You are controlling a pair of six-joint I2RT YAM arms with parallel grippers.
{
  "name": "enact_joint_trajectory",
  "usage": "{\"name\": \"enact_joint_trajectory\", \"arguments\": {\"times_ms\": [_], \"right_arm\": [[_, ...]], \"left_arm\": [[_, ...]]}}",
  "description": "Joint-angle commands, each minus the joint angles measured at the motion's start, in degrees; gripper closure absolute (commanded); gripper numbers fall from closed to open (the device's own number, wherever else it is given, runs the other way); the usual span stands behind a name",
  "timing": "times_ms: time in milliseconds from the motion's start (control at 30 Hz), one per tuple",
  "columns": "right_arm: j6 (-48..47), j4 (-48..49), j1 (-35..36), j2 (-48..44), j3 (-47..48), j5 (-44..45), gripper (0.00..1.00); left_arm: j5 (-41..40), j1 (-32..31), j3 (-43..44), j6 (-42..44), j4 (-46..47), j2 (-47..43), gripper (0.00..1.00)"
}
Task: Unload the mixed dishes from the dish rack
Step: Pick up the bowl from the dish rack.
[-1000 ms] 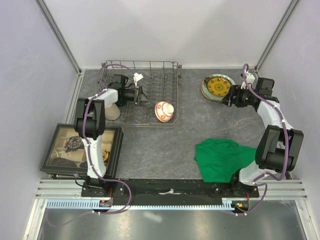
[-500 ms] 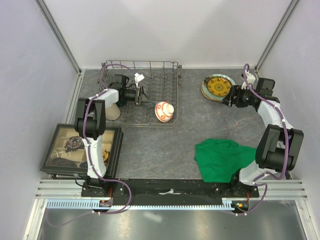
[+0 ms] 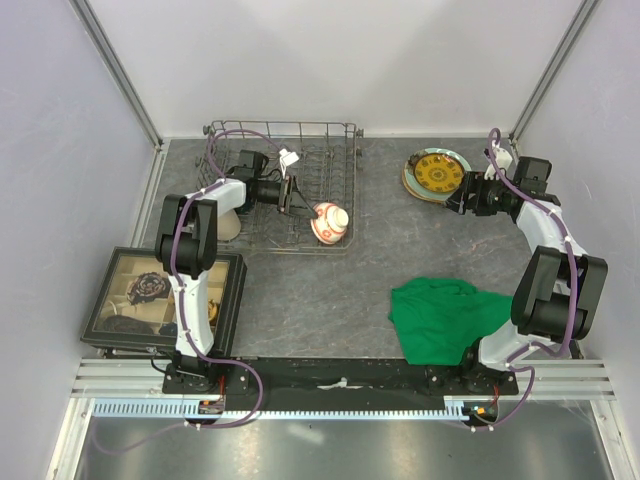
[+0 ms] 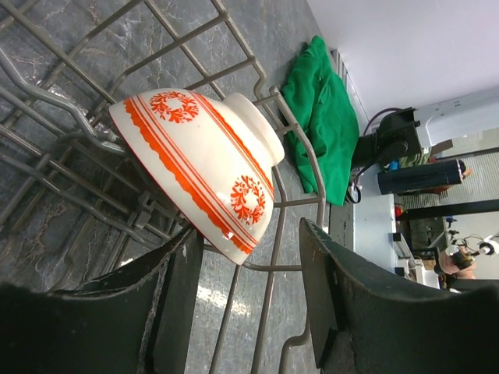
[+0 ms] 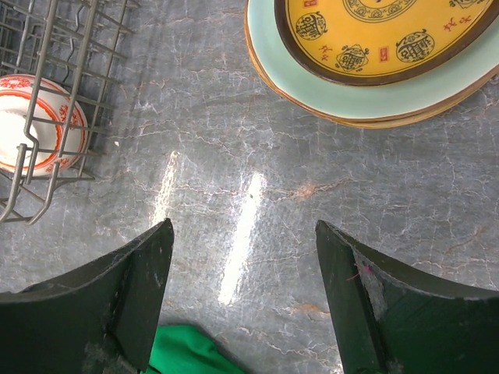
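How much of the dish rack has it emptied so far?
Mostly done. The stacked plates sit on the table, outside the dish rack. The open left hand is at the red-and-white bowl, one of the dishes I can see left in the rack. The right hand is open and empty.

Your right fingers (image 5: 117, 304) stand wide over the tabletop (image 5: 234, 171); yellow-patterned plate (image 5: 382, 31) upper right, red-and-white bowl (image 5: 53, 117) in the dish rack (image 5: 87, 39) left.

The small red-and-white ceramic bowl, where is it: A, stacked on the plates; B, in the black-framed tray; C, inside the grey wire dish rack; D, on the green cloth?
C: the small red-and-white ceramic bowl lies tilted among the wires at a corner of the grey wire dish rack.
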Motion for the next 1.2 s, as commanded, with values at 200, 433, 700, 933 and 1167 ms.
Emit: {"name": "enact_joint_trajectory", "arguments": {"times_ms": [200,433,700,933,1167], "right_arm": [[-1.0,1.0,-0.9,0.7,-0.1,-1.8,0.19],[-1.0,0.9,-1.3,1.0,0.0,-2.2,0.19],[-0.9,0.7,-1.6,1.4,0.0,-2.6,0.19],[-1.0,0.7,-1.7,1.6,0.0,-2.6,0.19],[-1.0,0.7,-1.9,1.6,0.0,-2.7,0.19]], "left_arm": [[5.0,-1.6,0.1,-5.5,6.4,-0.2,0.42],[4.4,-2.5,0.1,-6.7,7.5,0.5,0.42],[1.3,-3.2,-2.2,-10.6,10.9,0.9,0.42],[-1.5,-4.3,-4.7,-16.2,16.6,0.3,0.43],[-3.1,-4.6,-6.0,-19.4,20.8,0.1,0.46]]}}
